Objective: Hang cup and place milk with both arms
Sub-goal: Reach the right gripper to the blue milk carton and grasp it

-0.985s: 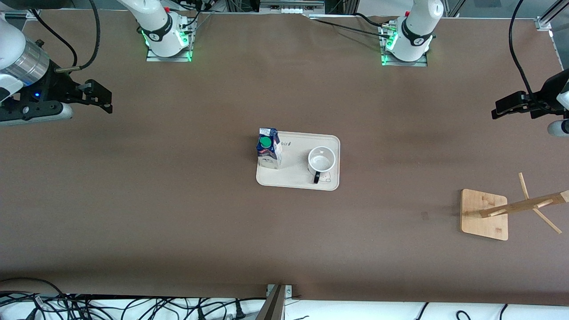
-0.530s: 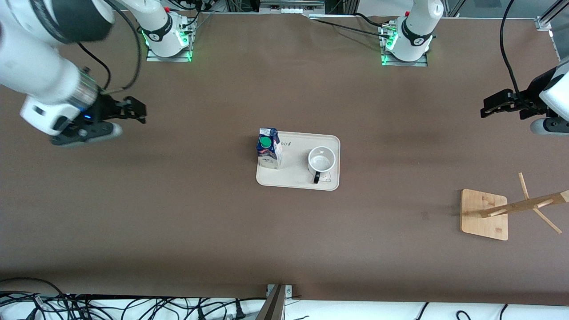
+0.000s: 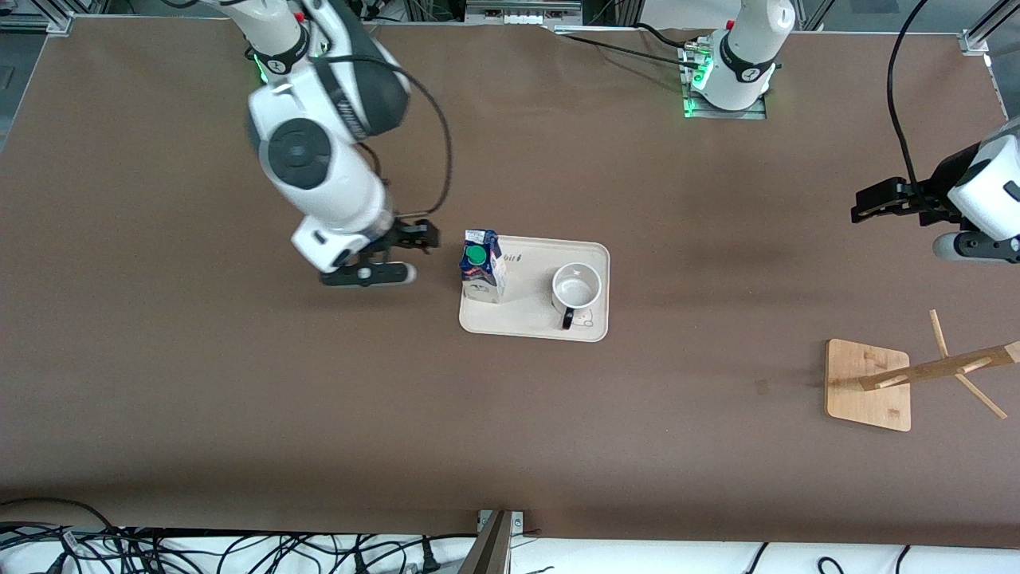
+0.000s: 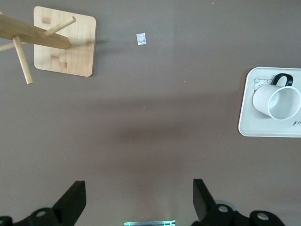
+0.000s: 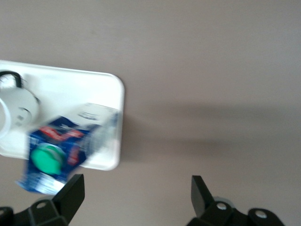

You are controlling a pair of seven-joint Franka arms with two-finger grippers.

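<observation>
The blue and white milk (image 3: 482, 271) carton with a green cap stands on the cream tray (image 3: 530, 325), at the tray's end toward the right arm. The white cup (image 3: 577, 287) sits upright on the tray's other end, its black handle toward the front camera. My right gripper (image 3: 430, 236) hangs open over the bare table just beside the milk (image 5: 56, 150), empty. My left gripper (image 3: 859, 210) is open and empty over the table near the left arm's end. Its wrist view shows the cup (image 4: 277, 101) on the tray (image 4: 247, 117).
A wooden cup rack (image 3: 868, 384) on a square base with angled pegs stands toward the left arm's end, nearer the front camera than the tray; it also shows in the left wrist view as the rack (image 4: 63, 47). Cables lie along the table's front edge (image 3: 239, 550).
The right arm has swung in from the right arm's end of the table to just beside the milk. The left gripper has drifted slightly toward the middle. Both stayed open.
</observation>
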